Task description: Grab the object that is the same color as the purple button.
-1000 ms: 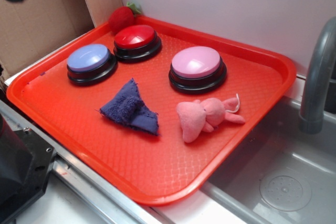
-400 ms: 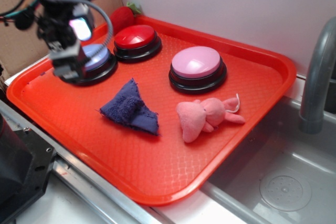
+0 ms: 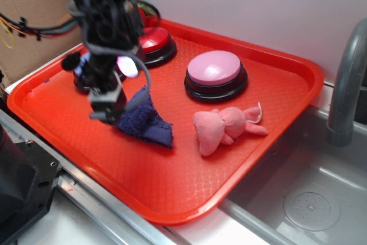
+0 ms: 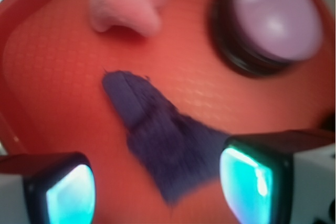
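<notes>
The object, a dark purple-blue scrap of fuzzy cloth [image 3: 146, 123], lies on the red tray [image 3: 172, 187] left of its middle. My gripper [image 3: 109, 110] hangs just over the cloth's left end. In the wrist view the cloth [image 4: 163, 135] runs down between the two fingertips and the gripper [image 4: 157, 190] is open, holding nothing. The arm hides most of the purple button [image 3: 82, 73]; only a sliver of its lavender top and black base shows at the tray's left.
On the tray behind the cloth are a red-topped button [image 3: 155, 39] and a pink-topped button [image 3: 215, 68] [image 4: 275, 17]. A pink plush toy [image 3: 225, 125] [image 4: 128, 3] lies to the right of the cloth. A grey faucet [image 3: 347, 78] and sink [image 3: 312, 205] are at the right.
The arm came into view over the purple button, then moved right and toward the front, down to the cloth's left end. Nothing on the tray has shifted.
</notes>
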Controlling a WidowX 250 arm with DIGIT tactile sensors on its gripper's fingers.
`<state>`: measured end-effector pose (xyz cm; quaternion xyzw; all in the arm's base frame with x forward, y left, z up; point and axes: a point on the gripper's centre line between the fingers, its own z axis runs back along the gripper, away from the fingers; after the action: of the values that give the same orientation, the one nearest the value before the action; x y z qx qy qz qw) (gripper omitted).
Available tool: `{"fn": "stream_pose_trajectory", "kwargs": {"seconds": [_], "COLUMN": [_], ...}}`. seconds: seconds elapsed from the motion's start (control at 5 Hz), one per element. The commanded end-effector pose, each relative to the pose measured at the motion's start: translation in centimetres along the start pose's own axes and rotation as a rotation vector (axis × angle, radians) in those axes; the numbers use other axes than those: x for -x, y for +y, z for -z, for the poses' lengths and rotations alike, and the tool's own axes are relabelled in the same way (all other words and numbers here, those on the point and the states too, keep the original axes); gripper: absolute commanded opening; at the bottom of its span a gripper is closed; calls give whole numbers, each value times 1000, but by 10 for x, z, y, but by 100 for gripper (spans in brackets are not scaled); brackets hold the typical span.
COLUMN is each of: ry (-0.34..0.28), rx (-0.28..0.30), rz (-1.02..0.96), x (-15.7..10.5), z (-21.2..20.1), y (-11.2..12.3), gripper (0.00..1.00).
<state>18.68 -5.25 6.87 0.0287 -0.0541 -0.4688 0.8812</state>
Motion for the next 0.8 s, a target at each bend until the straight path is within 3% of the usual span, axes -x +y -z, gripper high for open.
{"fn": "stream_pose_trajectory", "kwargs": {"seconds": [0.0,0.4,0.6], "ry": [12,36,54], "rx": [14,34,46], "rz": [119,140,126], "x": [-17,-16,-14], "z": [35,47,52], "y": [2,1,3], "gripper": [100,100,0]}}
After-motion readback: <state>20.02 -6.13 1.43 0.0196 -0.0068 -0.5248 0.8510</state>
